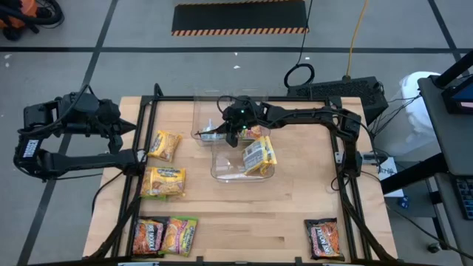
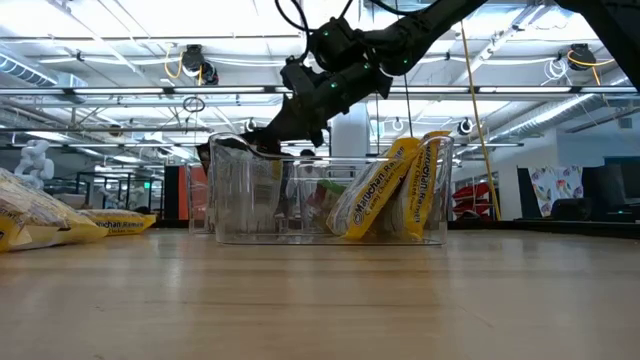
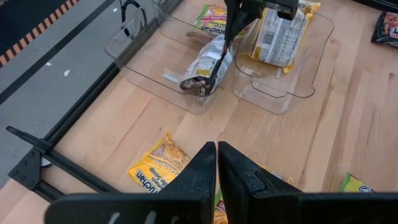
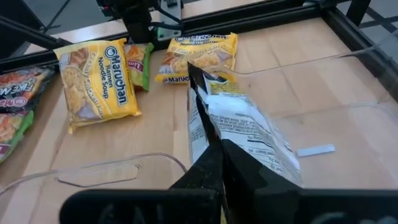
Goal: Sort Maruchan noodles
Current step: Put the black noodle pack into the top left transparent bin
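So on my left side, my left jaws (image 1: pixel 127 137) are pressed together on nothing, just hanging at the bench (image 1: pixel 244 222) edge right by the yellow packet (image 1: pixel 165 145), with a second yellow packet (image 1: pixel 163 182) a bit nearer the front and an orange one (image 1: pixel 148 236) and a lime-green one (image 1: pixel 181 235) down at the front left. Moving to the middle, my right jaws (image 1: pixel 222 130) are clamped on a dark packet (image 4: pixel 239 140), silvery back showing, held over the rear clear bin (image 1: pixel 209 111). It hangs with its long axis sloping down away from my jaws into that bin, so I'd guess letting go is next. The front clear bin (image 1: pixel 225 174) right beside it already has yellow packets (image 2: pixel 390 190) leaning inside. Far right front, one dark packet (image 1: pixel 322 238) sits alone, closer to my right arm.
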Robot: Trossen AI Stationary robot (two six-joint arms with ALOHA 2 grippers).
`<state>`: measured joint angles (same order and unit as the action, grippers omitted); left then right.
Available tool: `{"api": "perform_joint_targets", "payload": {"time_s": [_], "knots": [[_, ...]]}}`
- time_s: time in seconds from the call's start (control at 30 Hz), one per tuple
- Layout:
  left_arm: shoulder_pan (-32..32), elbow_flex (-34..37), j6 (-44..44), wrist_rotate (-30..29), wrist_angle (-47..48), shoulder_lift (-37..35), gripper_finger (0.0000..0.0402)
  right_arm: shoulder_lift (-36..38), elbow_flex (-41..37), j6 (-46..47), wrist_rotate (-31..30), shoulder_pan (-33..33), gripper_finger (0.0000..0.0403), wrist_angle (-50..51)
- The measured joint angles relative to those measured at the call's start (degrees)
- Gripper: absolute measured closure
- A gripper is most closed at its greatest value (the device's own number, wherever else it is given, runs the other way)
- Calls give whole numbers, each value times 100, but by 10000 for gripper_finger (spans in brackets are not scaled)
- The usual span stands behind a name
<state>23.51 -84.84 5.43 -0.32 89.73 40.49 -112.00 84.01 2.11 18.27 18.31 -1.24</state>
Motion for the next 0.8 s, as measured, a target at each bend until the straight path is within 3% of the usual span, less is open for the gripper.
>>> {"api": "perform_joint_targets", "payload": {"time_s": [0.33,0.47,0.8], "knots": [[-2,2,-2,-4,0,0,380,-1,0,98,21,0,403,-17],[-2,2,0,-2,1,0,380,-1,0,350,292,-1,399,-15],[-1,1,107,-2,1,-1,380,-1,0,430,308,-23,338,-23]]}}
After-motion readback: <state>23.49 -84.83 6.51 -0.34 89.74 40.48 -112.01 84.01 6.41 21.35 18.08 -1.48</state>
